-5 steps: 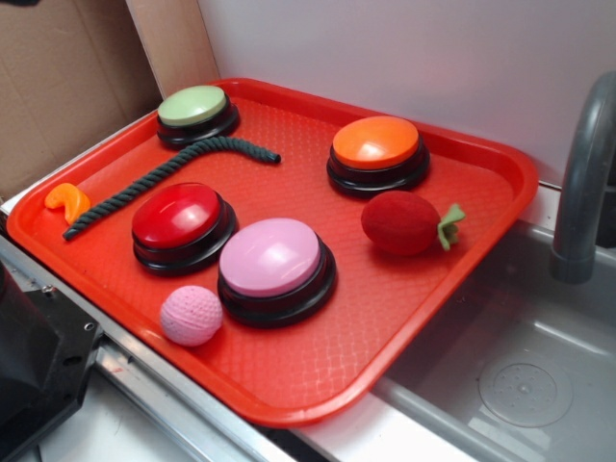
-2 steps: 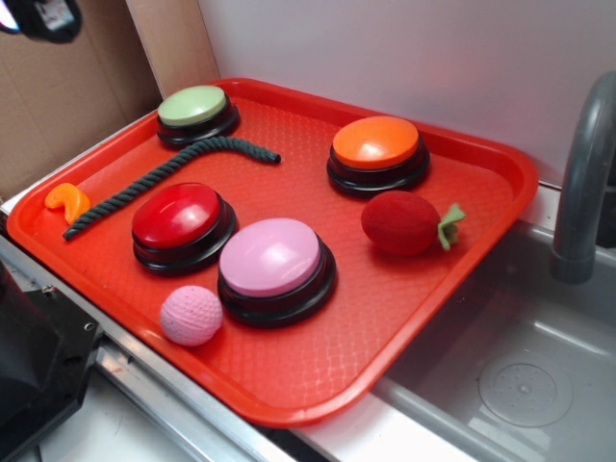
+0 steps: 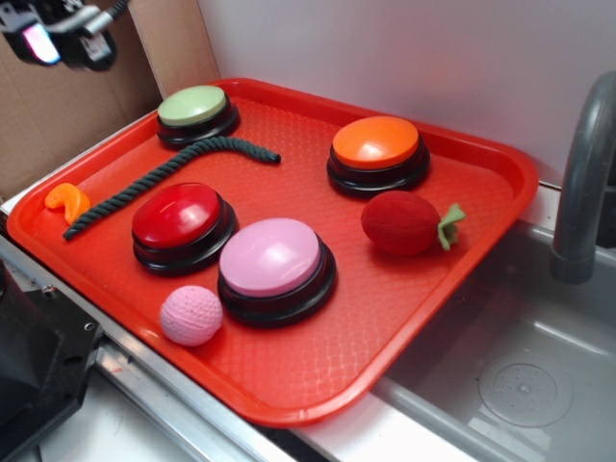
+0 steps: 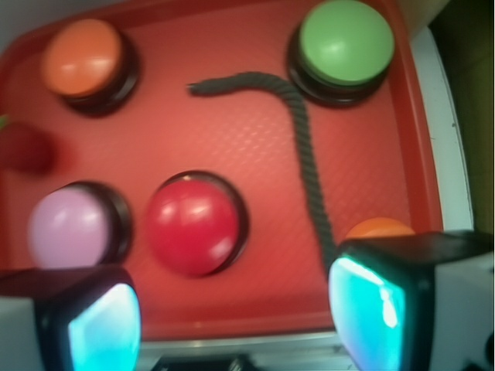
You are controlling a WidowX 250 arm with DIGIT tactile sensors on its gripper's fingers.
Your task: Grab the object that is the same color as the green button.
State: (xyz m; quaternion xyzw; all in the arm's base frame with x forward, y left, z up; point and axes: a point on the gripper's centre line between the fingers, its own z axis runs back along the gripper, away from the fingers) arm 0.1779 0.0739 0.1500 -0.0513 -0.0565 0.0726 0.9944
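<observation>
Tool [image 4: 232, 317] high above tray's [image 3: 481, 154] near-left edge, pointing down, spread wide, empty; green rope [image 4: 305, 166] below.

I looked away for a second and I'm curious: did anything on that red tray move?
Only the gripper moved: absent a second ago, it has come into view at the upper left, jaws open and empty. The dark green twisted rope, the pale green domed button and the rest of the red plastic tray stayed put.
</observation>
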